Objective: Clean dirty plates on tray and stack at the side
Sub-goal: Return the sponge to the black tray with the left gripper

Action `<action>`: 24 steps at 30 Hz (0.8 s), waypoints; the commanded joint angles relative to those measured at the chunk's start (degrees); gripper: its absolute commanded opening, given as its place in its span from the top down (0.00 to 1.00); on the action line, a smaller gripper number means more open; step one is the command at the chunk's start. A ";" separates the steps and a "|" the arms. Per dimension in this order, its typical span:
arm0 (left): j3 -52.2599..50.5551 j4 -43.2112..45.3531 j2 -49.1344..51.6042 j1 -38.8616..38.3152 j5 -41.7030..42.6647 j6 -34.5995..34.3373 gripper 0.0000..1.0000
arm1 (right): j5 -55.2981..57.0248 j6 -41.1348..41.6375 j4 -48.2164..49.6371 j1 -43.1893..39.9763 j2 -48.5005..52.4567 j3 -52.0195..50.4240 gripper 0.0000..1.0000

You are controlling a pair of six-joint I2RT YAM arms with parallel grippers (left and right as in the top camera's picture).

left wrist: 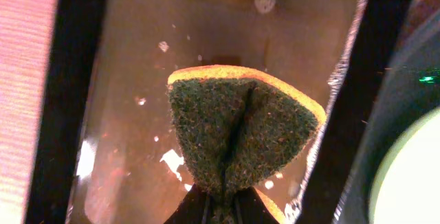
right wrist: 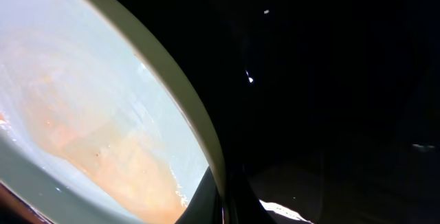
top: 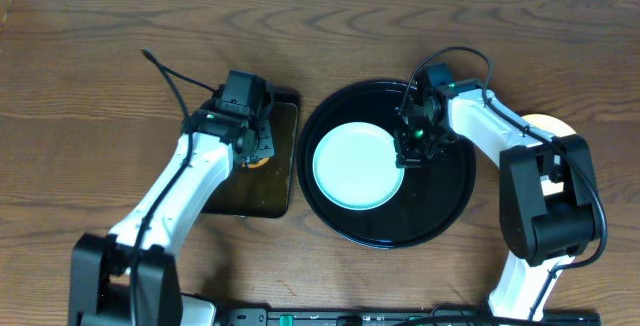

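Note:
A pale mint-blue plate (top: 355, 166) lies on the round black tray (top: 450, 198). My right gripper (top: 412, 156) is shut on the plate's right rim. In the right wrist view the jaws (right wrist: 221, 205) pinch that rim, and the plate (right wrist: 89, 100) shows an orange-brown smear against the black tray (right wrist: 330, 80). My left gripper (top: 255, 151) is over the rectangular tray to the left, shut on a green-and-yellow sponge (left wrist: 240, 128), which folds between the jaws of the left gripper (left wrist: 223, 209). A pale yellow plate (top: 548, 124) peeks out behind the right arm, off the tray.
The smaller rectangular dark tray (top: 285, 181) sits just left of the round one; its wet surface (left wrist: 137, 59) carries foam flecks. The tray's right rim (left wrist: 344, 80) lies close to the round tray's edge (left wrist: 405, 114). Brown wooden table all around.

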 commanded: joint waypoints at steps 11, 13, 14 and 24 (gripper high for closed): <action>-0.59 7.93 15.74 0.31 -0.11 6.84 0.30 | 5.20 0.48 2.36 0.72 -5.88 -0.81 0.99; -0.52 7.61 15.04 0.31 -0.09 6.82 0.24 | 6.71 0.46 2.56 0.63 -8.24 -0.81 0.99; -0.52 7.52 14.47 0.31 -0.09 6.75 0.22 | 7.19 0.46 2.62 0.50 -9.25 -0.81 0.99; -0.02 0.94 -0.50 0.31 -0.09 4.13 0.20 | 7.89 0.00 2.10 0.17 -13.79 -0.94 0.80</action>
